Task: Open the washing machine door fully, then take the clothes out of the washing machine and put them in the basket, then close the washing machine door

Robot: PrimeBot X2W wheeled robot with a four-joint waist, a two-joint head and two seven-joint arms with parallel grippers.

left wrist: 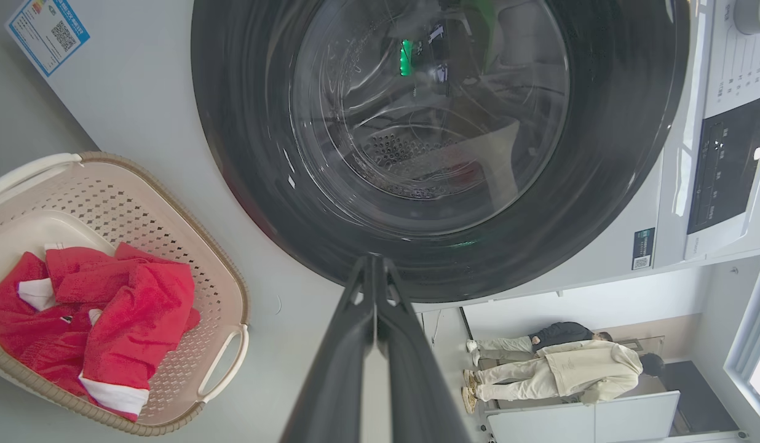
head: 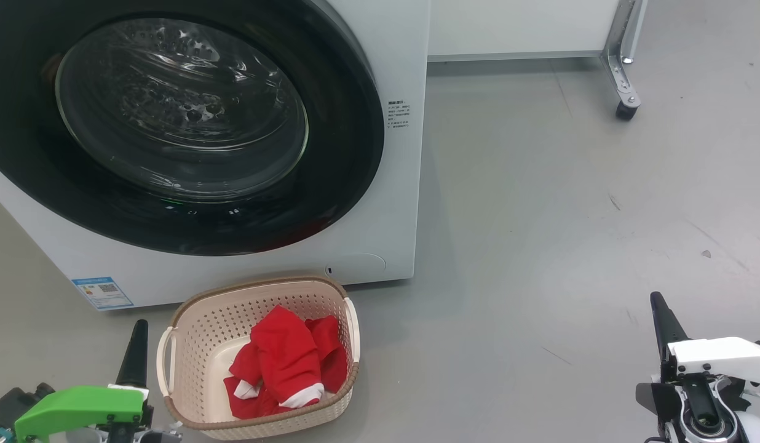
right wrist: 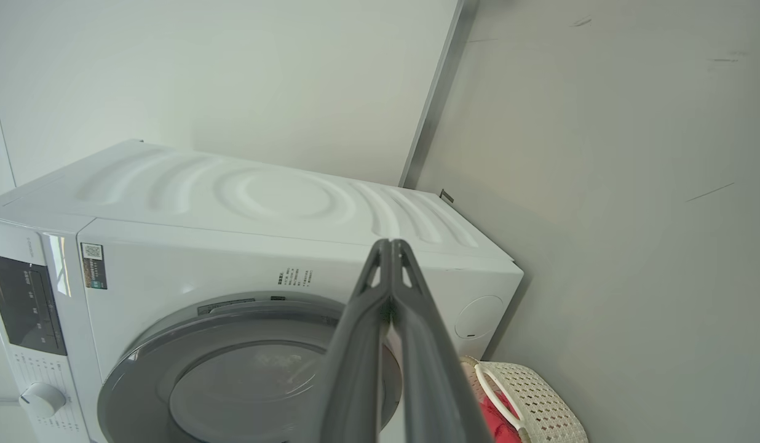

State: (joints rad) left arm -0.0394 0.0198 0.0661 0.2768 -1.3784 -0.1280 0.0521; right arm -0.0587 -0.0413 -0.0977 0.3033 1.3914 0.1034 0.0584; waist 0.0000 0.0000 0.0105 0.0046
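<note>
The white washing machine [head: 392,203] fills the upper left of the head view, and its black-rimmed glass door [head: 183,123] lies closed flat against the front. On the floor just before it stands the cream basket [head: 195,344] with the red clothes [head: 288,363] heaped inside. My left gripper [head: 137,335] is shut and empty, low at the basket's left side. Far to the right my right gripper [head: 658,307] is shut over bare floor, holding nothing. In the left wrist view the shut left gripper [left wrist: 374,261] points at the door [left wrist: 441,141], with the basket [left wrist: 226,289] and clothes [left wrist: 109,307] to its left.
A white cabinet [head: 515,27] on a castor leg [head: 626,92] stands behind the machine to the right. Grey floor [head: 570,234] lies open on the right. Two persons [left wrist: 558,369] stand beyond the machine in the left wrist view. The right wrist view looks over the machine [right wrist: 263,209] toward the wall.
</note>
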